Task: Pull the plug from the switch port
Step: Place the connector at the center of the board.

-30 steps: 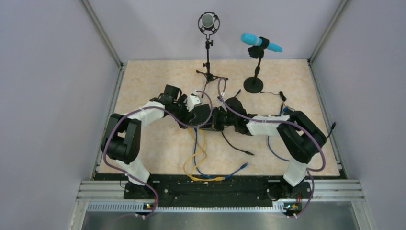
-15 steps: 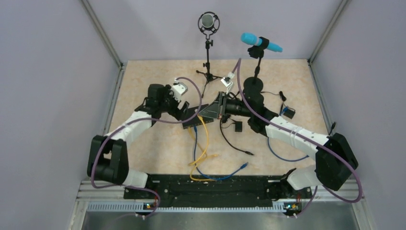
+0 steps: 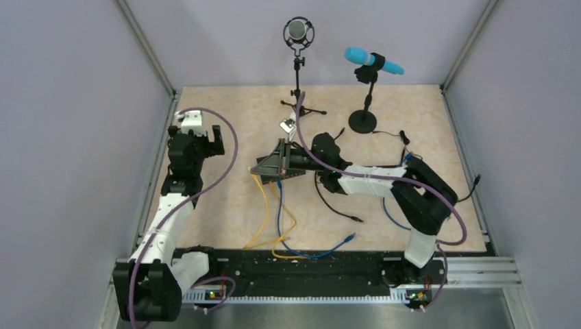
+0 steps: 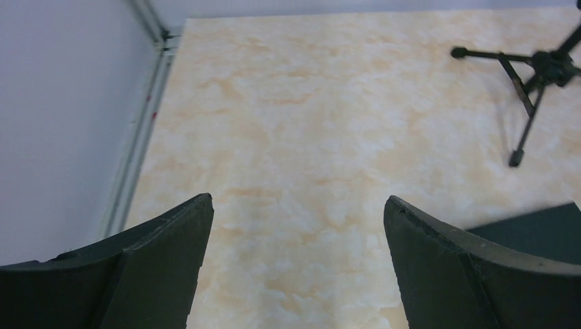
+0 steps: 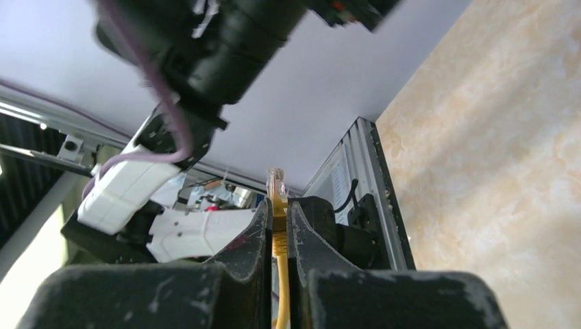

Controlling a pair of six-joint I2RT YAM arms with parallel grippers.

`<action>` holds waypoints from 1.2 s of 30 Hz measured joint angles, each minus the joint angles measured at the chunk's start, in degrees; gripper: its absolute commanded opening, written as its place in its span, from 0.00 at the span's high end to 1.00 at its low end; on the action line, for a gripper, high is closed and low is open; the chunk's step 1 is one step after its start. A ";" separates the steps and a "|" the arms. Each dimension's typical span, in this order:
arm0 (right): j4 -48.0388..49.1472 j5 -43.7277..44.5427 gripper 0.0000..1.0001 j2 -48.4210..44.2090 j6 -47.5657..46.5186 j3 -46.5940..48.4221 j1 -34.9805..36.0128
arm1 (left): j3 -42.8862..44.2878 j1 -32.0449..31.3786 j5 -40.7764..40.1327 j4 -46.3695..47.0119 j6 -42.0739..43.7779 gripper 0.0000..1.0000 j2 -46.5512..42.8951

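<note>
My right gripper (image 3: 255, 170) is shut on a yellow cable's plug (image 5: 276, 181). The clear plug tip sticks out past the fingertips (image 5: 264, 209) into free air, in no socket. The yellow cable (image 3: 264, 219) hangs from the gripper down to the table's near edge. The flat black switch box (image 3: 286, 176) lies mostly hidden under my right gripper, and a blue cable (image 3: 278, 205) runs into its near edge. Its dark corner shows in the left wrist view (image 4: 545, 229). My left gripper (image 3: 199, 140) is open and empty by the left wall, well away from the box, above bare table (image 4: 298, 199).
A microphone on a tripod stand (image 3: 299, 103) stands at the back, its legs showing in the left wrist view (image 4: 524, 89). A blue microphone on a round black base (image 3: 362, 122) is to its right. Loose black (image 3: 339, 209) and blue (image 3: 329, 248) cables lie in front.
My left arm has swung away from the box to the left wall with its gripper open. My right gripper has moved left and up, holding the yellow plug.
</note>
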 measured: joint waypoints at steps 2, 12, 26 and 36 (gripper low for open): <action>1.29 0.20 1.00 4.90 1.29 2.67 1.62 | -0.50 1.62 -3.30 -0.44 -1.84 0.01 -2.93; -13.31 1.36 1.00 6.14 -9.27 17.09 3.23 | -0.55 7.63 -10.95 -4.15 -8.09 0.01 -7.52; -49.00 26.71 1.00 -33.75 -35.89 17.73 0.07 | 0.11 8.98 -8.04 -6.56 -10.97 0.01 -6.49; -76.87 38.56 1.00 -36.81 -38.45 13.81 -19.08 | 1.68 8.98 5.31 -6.29 -11.04 0.01 -2.84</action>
